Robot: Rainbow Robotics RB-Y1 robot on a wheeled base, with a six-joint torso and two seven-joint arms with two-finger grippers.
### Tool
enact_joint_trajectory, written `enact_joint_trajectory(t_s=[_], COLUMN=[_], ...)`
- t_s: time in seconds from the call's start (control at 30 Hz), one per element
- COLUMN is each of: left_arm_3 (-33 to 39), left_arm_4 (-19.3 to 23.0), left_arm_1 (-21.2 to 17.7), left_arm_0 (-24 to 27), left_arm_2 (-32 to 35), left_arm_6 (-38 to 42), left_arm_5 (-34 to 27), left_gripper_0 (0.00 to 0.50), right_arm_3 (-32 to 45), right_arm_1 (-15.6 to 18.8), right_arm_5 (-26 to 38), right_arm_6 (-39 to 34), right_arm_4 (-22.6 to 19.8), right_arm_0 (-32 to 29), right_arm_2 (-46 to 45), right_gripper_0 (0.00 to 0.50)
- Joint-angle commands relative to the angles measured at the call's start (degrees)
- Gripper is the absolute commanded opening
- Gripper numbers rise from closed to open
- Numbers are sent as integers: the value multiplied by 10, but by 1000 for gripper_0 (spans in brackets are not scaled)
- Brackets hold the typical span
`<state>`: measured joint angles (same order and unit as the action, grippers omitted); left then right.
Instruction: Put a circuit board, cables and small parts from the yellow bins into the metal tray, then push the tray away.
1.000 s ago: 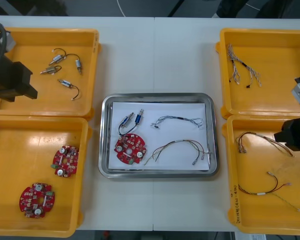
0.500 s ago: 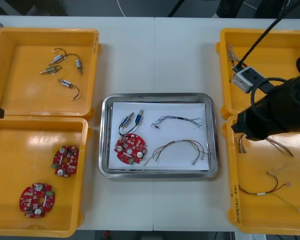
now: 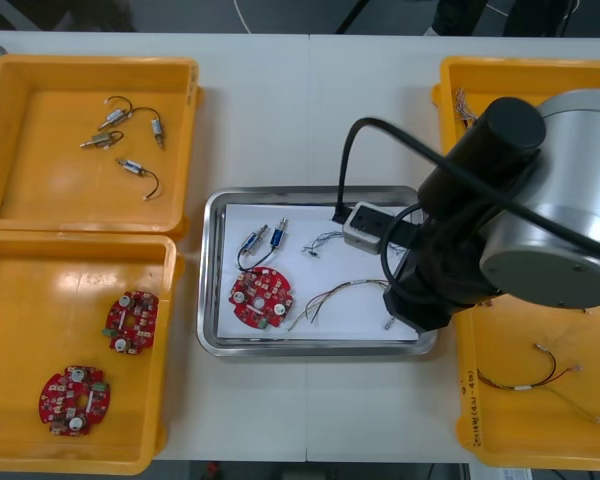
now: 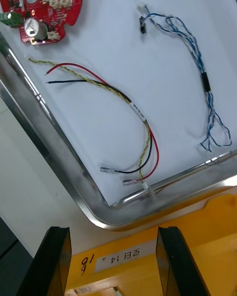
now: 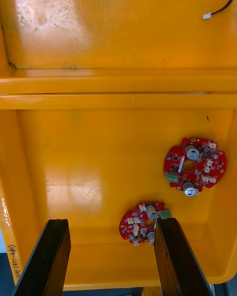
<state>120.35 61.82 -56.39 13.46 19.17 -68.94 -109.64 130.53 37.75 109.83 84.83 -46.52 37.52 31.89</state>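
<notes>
Now — right gripper [image 4: 113, 232] spread at metal tray [image 4: 44, 148] corner | left gripper [image 5: 111, 221] over boards [image 5: 195, 165]

Light counter [image 3: 310, 110], two bins [image 3: 60, 200] down each side, tray [image 3: 207, 270] sat between them in the middle.

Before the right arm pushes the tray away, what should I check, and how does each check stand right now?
1. Circuit board in the metal tray: ok.
2. Blue and white cable in the tray: ok.
3. Red and yellow cable in the tray: ok.
4. Small metal parts in the tray: ok, beside the board.
5. Right pincer set against the tray: not ok; it is open and empty, short of the tray's near right corner, over the right yellow bin rim.
6. Left pincer away from the tray: ok, open above the left yellow bin.
</notes>
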Motion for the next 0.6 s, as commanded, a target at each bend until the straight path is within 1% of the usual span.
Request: enact_joint_trajectory(t_s=[0.03,0.1,0.27,0.47,0.6], left_arm_3=[16,16,16,16,16], left_arm_4=[-14,-15,-15,-15,-15], left_arm_1=[-24,-24,-24,-24,-24], left_arm_0=[-5,-6,-6,-6,-6], left_arm_2=[14,15,15,15,15], left_arm_6=[-7,-7,-7,-7,-7], left_arm_5=[-4,-4,-4,-4,-4], left_gripper_0=[500,500,500,500,500], right_arm_3=[19,14,-22,-66,-90], right_arm_1=[-18,-34,-58,-67,-66], right_arm_5=[-9,-19,-51,-126,-169], right_arm_6=[-33,-35,-35,-33,-32], right_arm_4=[34,53,63,63,63], right_arm_0=[41,50,73,87,100], right_arm_2=[73,106,160,214,256], right_gripper_0=[500,500,500,500,500])
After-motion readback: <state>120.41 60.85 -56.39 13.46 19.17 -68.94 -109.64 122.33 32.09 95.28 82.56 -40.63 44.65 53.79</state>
